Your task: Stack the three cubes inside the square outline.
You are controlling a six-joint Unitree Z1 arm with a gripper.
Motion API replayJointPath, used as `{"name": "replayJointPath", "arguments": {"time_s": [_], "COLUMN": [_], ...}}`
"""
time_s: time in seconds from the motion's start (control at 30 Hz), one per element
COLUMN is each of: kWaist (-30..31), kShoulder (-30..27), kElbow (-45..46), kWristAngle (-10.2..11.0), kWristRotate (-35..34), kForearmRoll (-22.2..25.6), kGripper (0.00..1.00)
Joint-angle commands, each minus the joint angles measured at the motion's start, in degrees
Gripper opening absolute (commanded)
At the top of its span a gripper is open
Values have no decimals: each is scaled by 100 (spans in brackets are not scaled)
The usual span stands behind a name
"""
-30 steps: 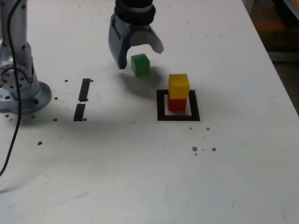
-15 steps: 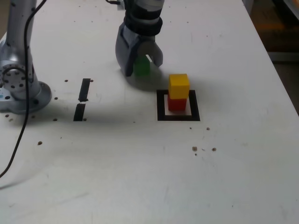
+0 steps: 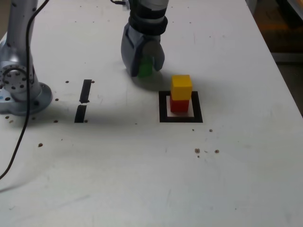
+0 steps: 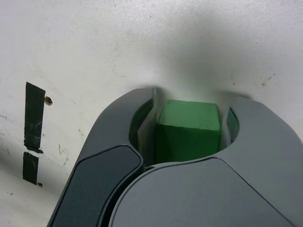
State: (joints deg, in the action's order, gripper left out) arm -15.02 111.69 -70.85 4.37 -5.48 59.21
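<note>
Wrist view showed the gripper [image 4: 189, 127] with its jaws clamped on the green cube [image 4: 188, 127], one jaw pressed to each side of the block. From the exterior view, the gripper [image 3: 143, 66] stood low over the white table [image 3: 142, 179] with the green cube [image 3: 145, 67] between its fingers, up and toward that view's left of the square outline [image 3: 163, 108]. Inside the outline, the yellow cube [image 3: 181, 87] sat on the red cube [image 3: 179, 105]. Two black tape strips [image 3: 83, 100] lay end to end, toward the exterior view's left.
</note>
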Motion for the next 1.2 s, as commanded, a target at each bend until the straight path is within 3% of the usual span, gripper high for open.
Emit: {"name": "replayJointPath", "arguments": {"time_s": [0.0,0.13,0.3,0.47,0.83,1.17], "kWaist": [-10,37,505,1311,1919,1934], "kShoulder": [-157,-589,-1133,-1059,52,311], "kElbow": [-62,-258,-1176,-2450,-3582,-3644], "kWristAngle": [1,18,-2,-97,-709,-723], "kWristRotate": [19,41,-53,-417,-672,-673], "kForearmRoll": [54,478,1766,2765,2948,2952], "kGripper": [14,11,7,2,1,2]}}
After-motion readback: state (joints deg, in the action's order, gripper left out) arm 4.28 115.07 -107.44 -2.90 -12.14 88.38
